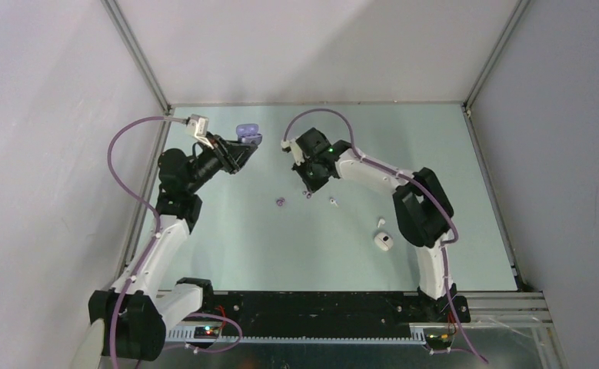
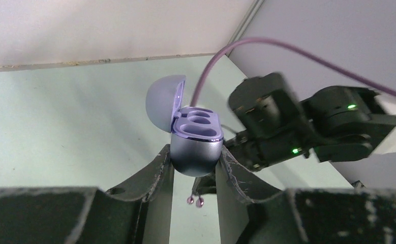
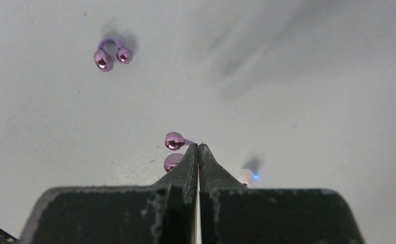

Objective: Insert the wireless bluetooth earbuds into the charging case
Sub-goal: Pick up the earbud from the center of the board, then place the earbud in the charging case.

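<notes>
The left arm (image 1: 154,250) and the right arm (image 1: 373,173) are both seen built from white links joined by bulky black joint housings, and each is bolted to a black rail (image 1: 311,304). A purple cable (image 2: 287,48) is run along each arm, a white connector block (image 1: 198,123) is carried at the left wrist, and a green light (image 1: 330,151) is lit on the right wrist. The left tool (image 2: 195,152) and the right tool (image 3: 198,147) are finished in scuffed matte black, their fingers (image 3: 183,175) tapered to thin tips.
</notes>
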### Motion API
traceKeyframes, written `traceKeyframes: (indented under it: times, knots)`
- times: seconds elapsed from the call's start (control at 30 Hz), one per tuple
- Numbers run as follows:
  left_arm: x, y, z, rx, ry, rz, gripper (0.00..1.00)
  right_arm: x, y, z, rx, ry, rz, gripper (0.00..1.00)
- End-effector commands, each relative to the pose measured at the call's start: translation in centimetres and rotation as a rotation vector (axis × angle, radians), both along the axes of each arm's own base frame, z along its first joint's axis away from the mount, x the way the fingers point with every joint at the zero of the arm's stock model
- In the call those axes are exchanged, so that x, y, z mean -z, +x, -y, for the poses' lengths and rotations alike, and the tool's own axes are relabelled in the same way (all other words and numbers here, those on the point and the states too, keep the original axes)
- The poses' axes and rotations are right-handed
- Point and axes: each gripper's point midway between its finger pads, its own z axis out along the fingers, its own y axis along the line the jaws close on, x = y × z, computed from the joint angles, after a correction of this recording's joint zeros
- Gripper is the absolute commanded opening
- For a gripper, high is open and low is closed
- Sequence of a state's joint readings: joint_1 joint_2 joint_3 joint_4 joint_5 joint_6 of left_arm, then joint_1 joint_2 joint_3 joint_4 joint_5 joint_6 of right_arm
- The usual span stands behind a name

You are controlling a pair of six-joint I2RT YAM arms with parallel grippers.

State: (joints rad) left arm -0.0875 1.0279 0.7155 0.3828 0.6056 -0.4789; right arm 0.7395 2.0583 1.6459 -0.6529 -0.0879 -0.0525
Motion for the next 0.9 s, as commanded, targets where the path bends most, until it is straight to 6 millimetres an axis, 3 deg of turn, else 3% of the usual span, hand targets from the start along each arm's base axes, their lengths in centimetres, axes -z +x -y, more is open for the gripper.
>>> traceKeyframes:
  times: [0.0, 0.07, 0.1, 0.13, 0.17, 0.2, 0.23, 0.27, 0.4, 0.6, 0.73, 0.87]
  knots:
    - [-0.4, 0.3, -0.3, -0.003, 0.022, 0.062, 0.0, -6.9, 2.9, 0.5, -0.117, 0.01, 0.286, 0.0]
    - [0.1, 0.3, -0.1, 0.018, 0.047, 0.069, 0.0, -8.6, 3.1, 1.0, -0.163, 0.01, 0.354, 0.0]
    - [0.3, 0.1, 0.2, 0.041, 0.066, 0.08, 0.0, -10.6, 3.2, 1.1, -0.175, 0.032, 0.409, 0.0]
    - [0.7, 0.2, 0.4, 0.054, 0.075, 0.076, 0.0, -10.8, 3.3, 1.6, -0.208, 0.018, 0.442, 0.0]
    - [0.8, 0.1, 0.7, 0.08, 0.097, 0.093, 0.0, -13.7, 3.7, 1.6, -0.214, 0.058, 0.532, 0.0]
    - [1.2, 0.1, 1.1, 0.108, 0.109, 0.089, 0.0, -14.0, 4.1, 2.6, -0.231, 0.02, 0.585, 0.0]
    - [1.1, 0.2, 1.3, 0.117, 0.136, 0.111, 0.0, -17.4, 4.6, 2.8, -0.221, 0.058, 0.693, 0.0]
    - [1.4, 0.3, 1.7, 0.136, 0.15, 0.112, 0.0, -19.4, 4.4, 3.6, -0.243, 0.047, 0.77, 0.0]
    - [0.0, 1.4, 3.0, 0.162, 0.186, 0.176, 0.0, -27.1, 4.7, 4.9, -0.256, 0.078, 1.045, 0.0]
    - [-2.1, 2.7, 6.0, 0.226, 0.158, 0.199, 0.0, -35.3, 3.5, 6.0, -0.212, 0.178, 1.29, 0.0]
    - [-3.2, 2.8, 7.9, 0.272, 0.131, 0.221, 0.0, -37.8, 2.2, 5.5, -0.216, 0.258, 1.355, 0.0]
    - [-4.7, 3.1, 9.2, 0.276, 0.102, 0.222, 0.0, -38.9, 1.5, 4.7, -0.224, 0.317, 1.417, 0.0]
